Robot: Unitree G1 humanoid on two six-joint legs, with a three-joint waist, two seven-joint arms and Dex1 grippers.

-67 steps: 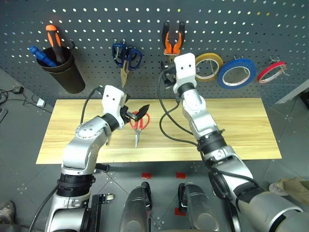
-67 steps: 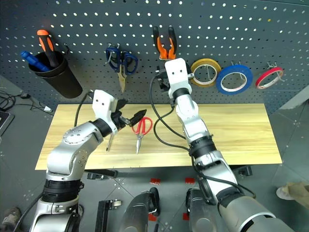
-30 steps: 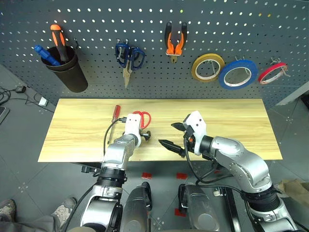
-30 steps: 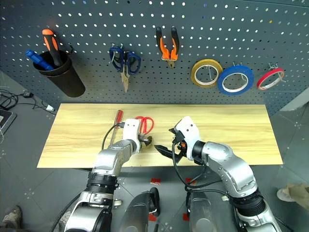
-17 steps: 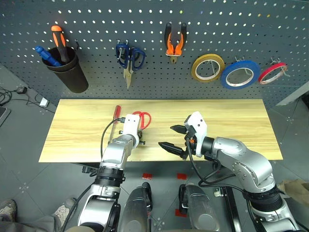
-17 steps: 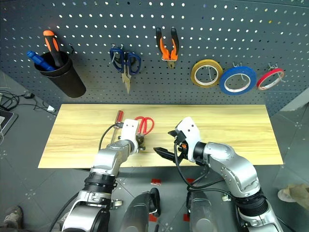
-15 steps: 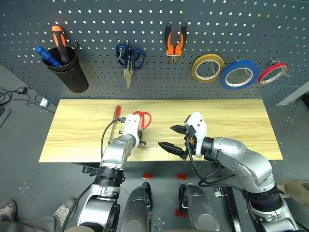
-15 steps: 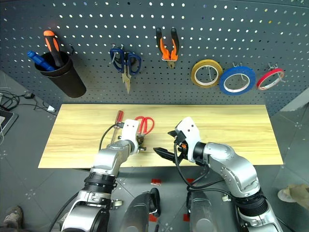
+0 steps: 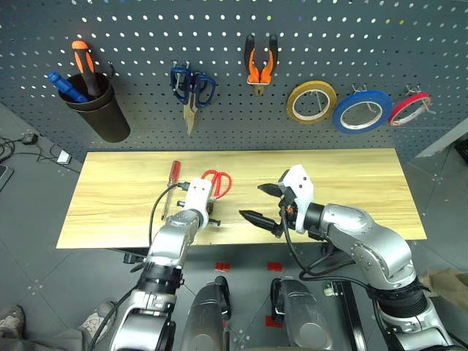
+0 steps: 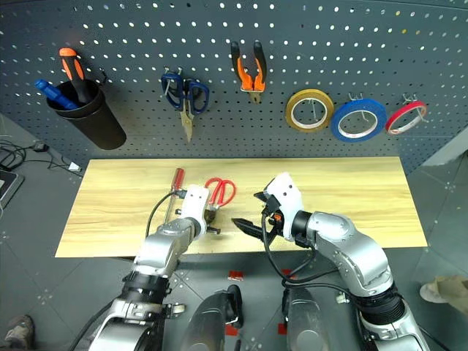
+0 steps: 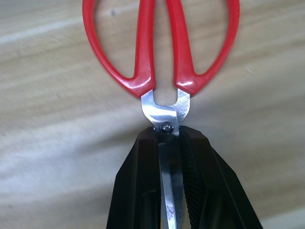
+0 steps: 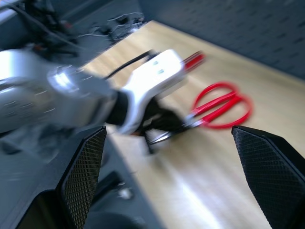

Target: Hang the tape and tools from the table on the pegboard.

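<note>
Nearest, the left pincer (image 11: 170, 191) is clenched on the steel blades of the red-handled scissors (image 9: 214, 183), its two black fingers (image 11: 138, 191) pressing in from either side just behind the pivot screw. The scissors lie flat on the light yellowish wooden counter (image 9: 351, 183) with their red loops pointing away toward the wall. Beside it, the right pincer (image 9: 262, 203) hangs above the counter's near edge, released, jaws spread wide and holding nothing.

A little further back and to the left, the slim red-handled screwdriver (image 9: 171, 180) rests on the counter, just beside the scissors and not yet picked up.

Furthest, on the dark grey perforated pegboard (image 9: 131, 44), the orange-and-black pliers (image 9: 261, 63) already hang from hooks, and so does the wide blue tape ring (image 9: 360, 111), between a yellow ring (image 9: 311, 102) and a thin red one (image 9: 409, 108).

The step in hand looks like the pickup of the scissors. Next they must be lifted without slipping, then a handle loop threaded over a free hook.
</note>
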